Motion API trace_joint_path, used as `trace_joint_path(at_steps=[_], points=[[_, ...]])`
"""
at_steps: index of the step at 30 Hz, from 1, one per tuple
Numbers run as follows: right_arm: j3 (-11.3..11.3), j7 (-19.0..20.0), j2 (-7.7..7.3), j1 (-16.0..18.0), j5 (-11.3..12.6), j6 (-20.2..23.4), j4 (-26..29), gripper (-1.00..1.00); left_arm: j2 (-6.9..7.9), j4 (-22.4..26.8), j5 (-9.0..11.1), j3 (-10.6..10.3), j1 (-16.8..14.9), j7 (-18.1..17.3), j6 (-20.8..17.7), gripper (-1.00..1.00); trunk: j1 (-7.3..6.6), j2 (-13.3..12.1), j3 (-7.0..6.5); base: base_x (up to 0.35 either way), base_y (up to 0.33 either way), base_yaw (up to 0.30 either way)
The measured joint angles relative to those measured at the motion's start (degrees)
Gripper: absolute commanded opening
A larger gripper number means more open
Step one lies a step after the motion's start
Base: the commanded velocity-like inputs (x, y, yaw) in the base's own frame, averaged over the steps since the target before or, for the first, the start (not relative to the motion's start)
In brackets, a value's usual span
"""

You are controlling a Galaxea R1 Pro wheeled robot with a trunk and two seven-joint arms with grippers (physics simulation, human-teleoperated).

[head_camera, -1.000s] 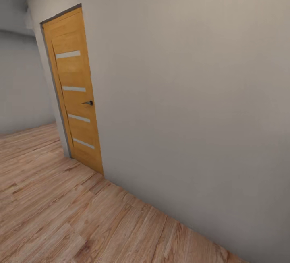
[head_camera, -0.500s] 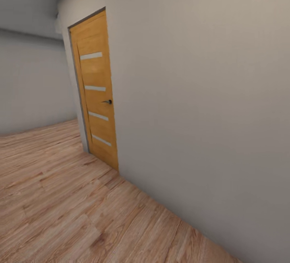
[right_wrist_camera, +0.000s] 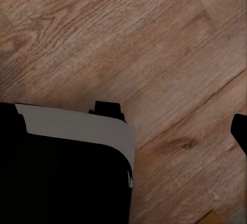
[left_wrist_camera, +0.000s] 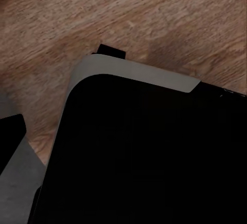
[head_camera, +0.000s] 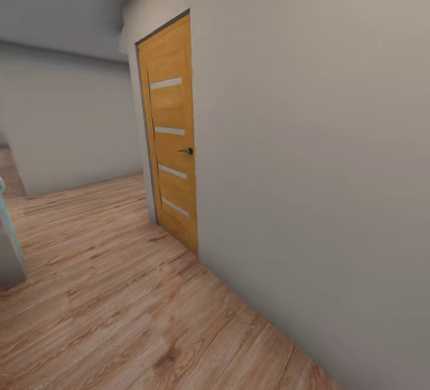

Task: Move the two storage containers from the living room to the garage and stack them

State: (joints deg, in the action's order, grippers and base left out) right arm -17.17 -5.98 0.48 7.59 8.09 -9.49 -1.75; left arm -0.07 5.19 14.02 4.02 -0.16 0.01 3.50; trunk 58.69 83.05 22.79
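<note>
Door (head_camera: 172,139) ahead of me, shut, set in grey wall (head_camera: 310,139) — wood floor (head_camera: 107,294) below; my grippers' state I can't tell.

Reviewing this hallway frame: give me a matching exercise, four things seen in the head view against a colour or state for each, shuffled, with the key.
Things:
1. door
2. door handle
3. floor
4. wall

Descriptions:
A. light wood planks
B. plain pale beige-grey
C. small and dark, at the door's edge
D. orange-brown wood with four pale horizontal strips, closed

Pairs: 1-D, 2-C, 3-A, 4-B
</note>
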Motion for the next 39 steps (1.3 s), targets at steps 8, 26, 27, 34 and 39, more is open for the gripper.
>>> trace_joint_path(at_steps=[8, 26, 27, 34, 39], points=[[-0.12, 0.0, 0.0, -0.01, -0.43, 0.32, 0.07, 1.0, 0.0, 0.06, -0.01, 0.0, 0.0, 0.06, 0.0, 1.0, 0.0, 0.0, 0.0, 0.321, 0.0, 0.28], [-0.29, -0.36, 0.07, -0.01, -0.56, 0.44, 0.08, 1.0, 0.18, 0.34, 0.04, 0.0, 0.0, 0.12, -0.09, 1.0, 0.0, 0.0, 0.0, 0.322, 0.0, 0.28], [-0.31, -0.39, 0.0, -0.01, -0.7, 0.44, 0.08, 1.0, 0.21, 0.37, 0.04, 0.0, 0.0, 0.13, -0.09, 1.0, 0.0, 0.0, 0.0, 0.323, 0.0, 0.28], [-0.35, -0.52, 0.04, -0.01, -1.88, 0.44, 0.08, 1.0, 0.58, 0.59, 0.03, 0.0, 0.0, 0.15, -0.58, 1.0, 0.0, 0.0, 0.0, 0.323, 0.0, 0.28], [-0.35, -0.52, -0.04, 0.01, -1.94, 0.44, 0.08, 1.0, 0.61, 0.55, 0.05, 0.0, 0.0, 0.15, -0.53, 1.0, 0.0, 0.0, 0.0, 0.323, 0.0, 0.28]])
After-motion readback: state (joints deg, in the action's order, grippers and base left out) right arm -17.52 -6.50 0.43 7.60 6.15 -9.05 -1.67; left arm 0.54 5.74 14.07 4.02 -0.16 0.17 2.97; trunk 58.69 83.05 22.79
